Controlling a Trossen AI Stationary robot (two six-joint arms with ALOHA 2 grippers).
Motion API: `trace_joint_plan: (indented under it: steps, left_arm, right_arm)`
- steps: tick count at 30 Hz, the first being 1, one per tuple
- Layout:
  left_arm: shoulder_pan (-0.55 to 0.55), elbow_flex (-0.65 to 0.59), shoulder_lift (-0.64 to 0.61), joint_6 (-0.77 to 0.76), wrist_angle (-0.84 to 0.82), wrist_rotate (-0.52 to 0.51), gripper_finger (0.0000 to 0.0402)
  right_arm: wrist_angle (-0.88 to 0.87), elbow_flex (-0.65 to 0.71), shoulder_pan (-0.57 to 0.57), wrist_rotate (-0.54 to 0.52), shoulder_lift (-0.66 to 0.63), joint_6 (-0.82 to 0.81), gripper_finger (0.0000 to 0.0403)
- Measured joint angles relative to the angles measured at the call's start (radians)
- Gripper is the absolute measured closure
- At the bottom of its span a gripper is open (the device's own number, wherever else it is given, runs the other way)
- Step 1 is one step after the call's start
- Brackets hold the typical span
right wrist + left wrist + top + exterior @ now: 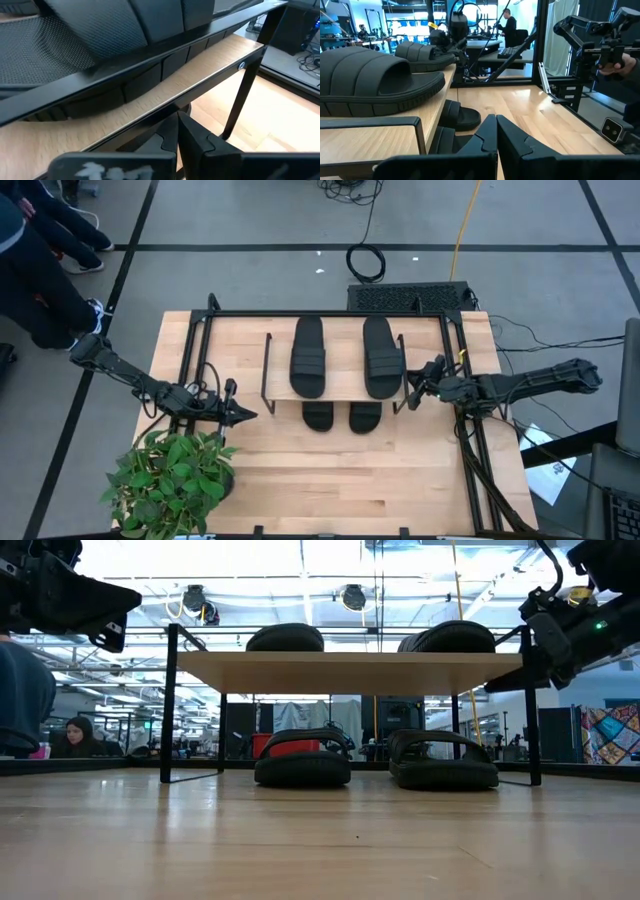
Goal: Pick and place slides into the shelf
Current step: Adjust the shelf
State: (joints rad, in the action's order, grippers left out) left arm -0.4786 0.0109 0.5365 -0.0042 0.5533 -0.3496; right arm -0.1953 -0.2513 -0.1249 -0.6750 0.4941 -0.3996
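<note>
The shelf (345, 392) stands mid-table, a light wooden board (340, 672) on thin black legs. Two black slides (308, 357) (382, 357) lie side by side on its top board. Two more slides (302, 758) (443, 760) rest on their soles on the table under the board. My left gripper (248, 415) hovers shut just off the shelf's left end, holding nothing; the same gripper (496, 131) points along the shelf. My right gripper (408, 397) is shut and empty at the shelf's right end, and its tips (177, 129) sit just below the board's edge (200, 75).
A potted green plant (170, 475) stands at the near left corner, close to my left arm. A black metal frame (470, 450) runs around the table. Cables (365, 260) lie on the floor beyond the far edge. A person's legs (40, 290) show at the far left.
</note>
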Motion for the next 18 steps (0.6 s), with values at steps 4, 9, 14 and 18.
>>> trace_joint_plan:
  steps: [4,9,14,18]
  left_arm:
    - [0.0,0.0,0.0,-0.002,-0.005,0.0,0.0401]
    - [0.0,0.0,0.0,0.002,-0.005,0.0,0.0401]
    - [0.0,0.0,0.0,-0.001,-0.005,0.0,0.0401]
    - [0.0,0.0,0.0,-0.005,-0.005,0.0,0.0401]
  right_arm:
    - [0.014,0.0,0.0,-0.001,0.023,-0.004,0.0403]
    - [0.046,0.0,0.0,-0.002,0.048,-0.002,0.0403]
    - [0.057,0.0,0.0,-0.002,0.064,0.0,0.0403]
    - [0.058,-0.001,0.0,-0.004,0.061,0.018,0.0403]
